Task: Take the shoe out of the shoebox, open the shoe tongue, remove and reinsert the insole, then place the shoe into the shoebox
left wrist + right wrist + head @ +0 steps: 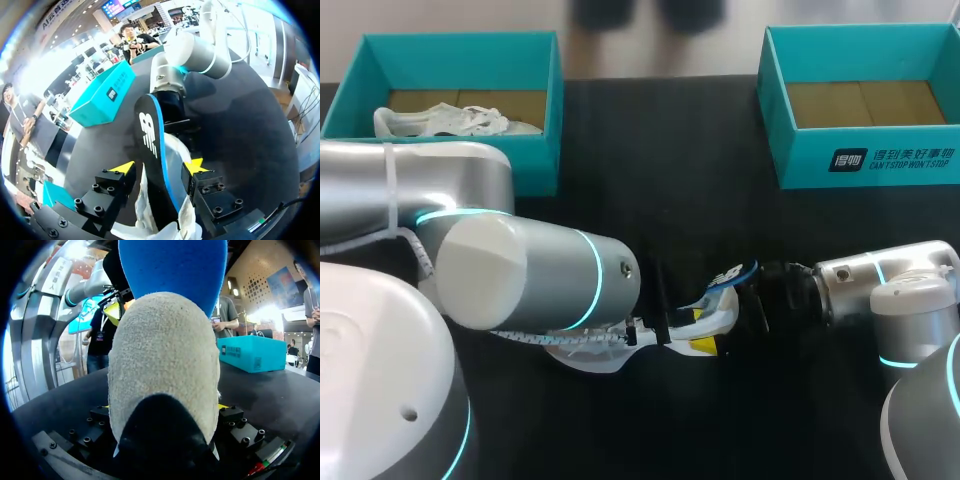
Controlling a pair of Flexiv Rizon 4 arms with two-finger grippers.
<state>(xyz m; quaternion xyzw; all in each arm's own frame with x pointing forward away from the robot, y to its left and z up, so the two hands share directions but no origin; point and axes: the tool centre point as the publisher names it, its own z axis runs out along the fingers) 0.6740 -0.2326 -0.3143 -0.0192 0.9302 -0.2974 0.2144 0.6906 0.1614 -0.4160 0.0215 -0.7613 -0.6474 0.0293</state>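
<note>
Black insole, right gripper clamping — left gripper astride

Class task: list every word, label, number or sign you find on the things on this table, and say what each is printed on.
right shoebox, front wall: a dark badge with white characters and a line of dark capitals, too small to quote reliably.
insole, black face: a white logo mark, no words to read.
left shoebox: no print showing.
shoe on the table: no print showing.
Numbers: none.
</note>
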